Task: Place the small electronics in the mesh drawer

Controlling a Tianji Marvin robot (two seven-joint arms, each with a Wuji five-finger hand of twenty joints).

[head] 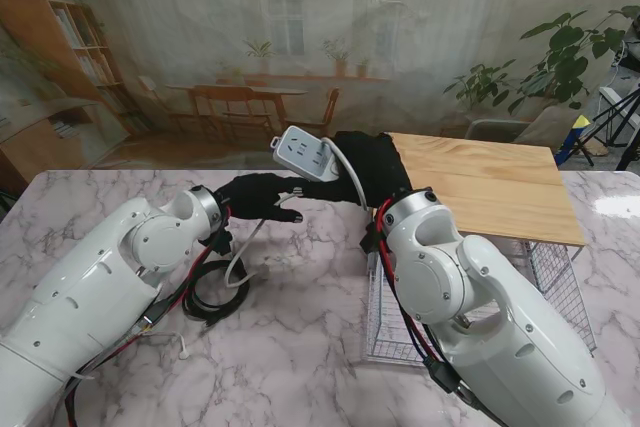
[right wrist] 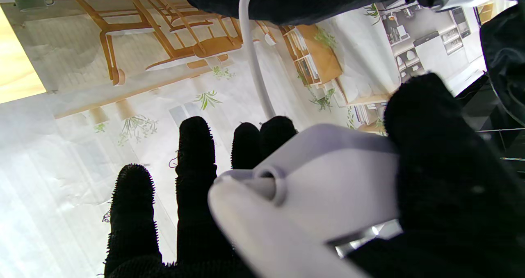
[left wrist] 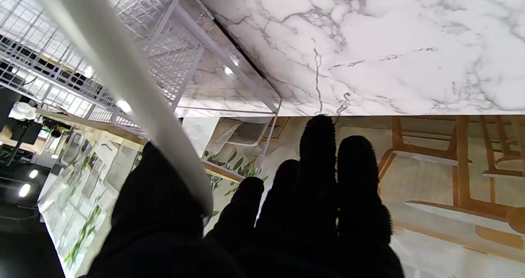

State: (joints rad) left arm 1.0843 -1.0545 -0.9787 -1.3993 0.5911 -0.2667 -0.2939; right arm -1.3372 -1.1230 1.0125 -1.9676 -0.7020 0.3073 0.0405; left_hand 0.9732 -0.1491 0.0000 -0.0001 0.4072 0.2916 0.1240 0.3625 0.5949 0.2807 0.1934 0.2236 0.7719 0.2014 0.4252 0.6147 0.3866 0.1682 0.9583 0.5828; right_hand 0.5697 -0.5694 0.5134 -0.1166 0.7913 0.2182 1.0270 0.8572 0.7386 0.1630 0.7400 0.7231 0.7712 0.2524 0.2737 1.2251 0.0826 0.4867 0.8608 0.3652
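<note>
My right hand (head: 372, 172) is shut on a white power strip (head: 303, 155), held up in the air left of the wood-topped drawer unit. In the right wrist view the strip (right wrist: 328, 187) sits between thumb and fingers (right wrist: 197, 175). Its white cable (head: 243, 247) hangs down past my left hand (head: 262, 197), which is part open and not gripping it. The cable (left wrist: 123, 77) crosses the left wrist view close up. The white mesh drawer (head: 560, 277) stands pulled out under the wooden top, beneath my right arm, which hides part of it.
The wooden top (head: 480, 182) covers the back of the mesh unit (left wrist: 172, 56). A coil of black cable (head: 212, 297) lies on the marble table (head: 300, 347) beside my left forearm. A printed backdrop closes off the far edge.
</note>
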